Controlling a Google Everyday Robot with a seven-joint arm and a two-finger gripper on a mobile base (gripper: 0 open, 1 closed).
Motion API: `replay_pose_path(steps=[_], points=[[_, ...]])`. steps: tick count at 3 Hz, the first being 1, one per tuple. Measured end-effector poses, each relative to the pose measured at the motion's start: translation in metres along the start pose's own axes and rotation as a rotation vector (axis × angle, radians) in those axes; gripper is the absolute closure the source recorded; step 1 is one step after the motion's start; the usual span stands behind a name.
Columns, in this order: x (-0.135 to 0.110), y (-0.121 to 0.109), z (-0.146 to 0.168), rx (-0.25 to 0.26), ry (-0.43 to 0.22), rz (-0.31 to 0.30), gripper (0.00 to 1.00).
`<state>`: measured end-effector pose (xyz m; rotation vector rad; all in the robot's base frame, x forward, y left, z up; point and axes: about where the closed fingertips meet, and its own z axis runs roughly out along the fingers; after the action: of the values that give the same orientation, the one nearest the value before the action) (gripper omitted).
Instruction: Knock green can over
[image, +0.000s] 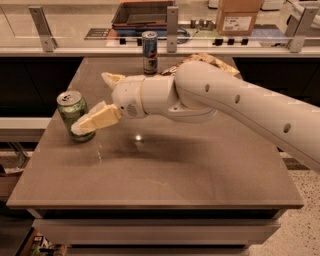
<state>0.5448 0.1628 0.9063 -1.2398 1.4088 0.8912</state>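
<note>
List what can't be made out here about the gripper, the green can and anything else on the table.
- Camera view: the gripper, left of the table centre with jaws open, has its lower jaw across the green can on its right side; touching or merely in front, cannot tell.
- Too small to read: the green can's lettering.
- Mostly hidden by the arm: the brown bag behind it.
- Cut off by the right edge: the arm.
</note>
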Motion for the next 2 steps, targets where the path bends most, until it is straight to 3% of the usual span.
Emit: replay_pose_path(steps=[2], points=[[0.008, 0.008, 0.038, 0.006, -0.008, 0.007, 0.00]])
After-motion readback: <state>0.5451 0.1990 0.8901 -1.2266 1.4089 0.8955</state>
